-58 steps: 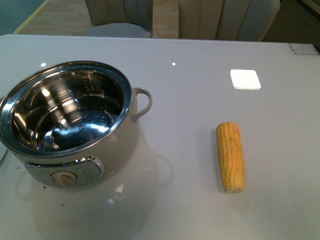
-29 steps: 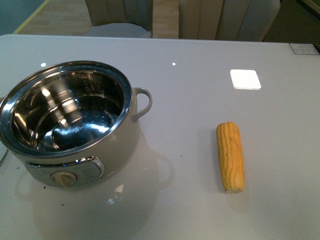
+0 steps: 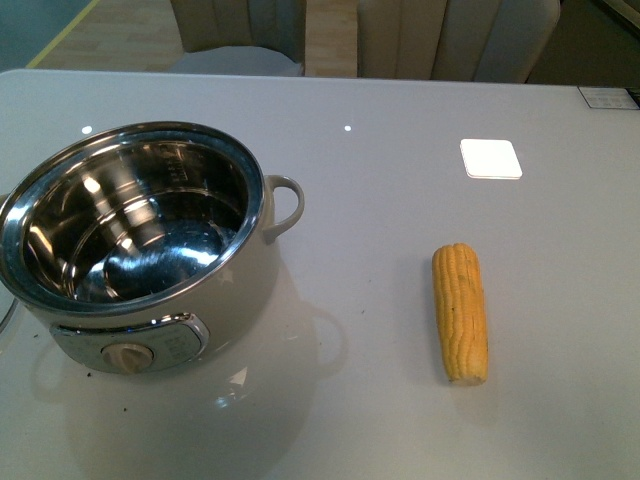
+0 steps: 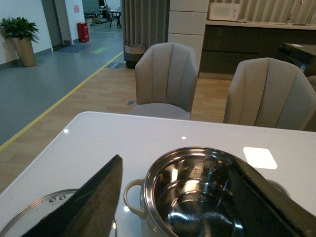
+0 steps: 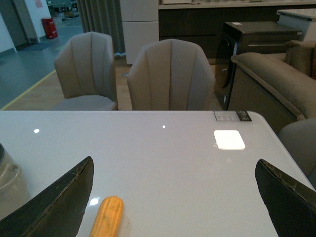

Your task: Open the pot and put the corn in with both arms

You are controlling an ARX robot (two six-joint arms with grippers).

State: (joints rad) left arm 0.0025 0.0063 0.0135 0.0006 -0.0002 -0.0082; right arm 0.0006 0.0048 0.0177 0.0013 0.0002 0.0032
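The cream-white pot stands open at the left of the white table, its steel bowl empty, beige dial facing me. It also shows in the left wrist view. The yellow corn lies bare on the table to the right, lengthwise away from me; its end shows in the right wrist view. My left gripper is open and empty, its black fingers spread above the pot. My right gripper is open and empty above the table, the corn near one finger. Neither arm shows in the front view.
A glass lid with a metal rim lies on the table beside the pot; its edge shows at the front view's left border. A bright white square marks the table at back right. Beige chairs stand behind the table's far edge.
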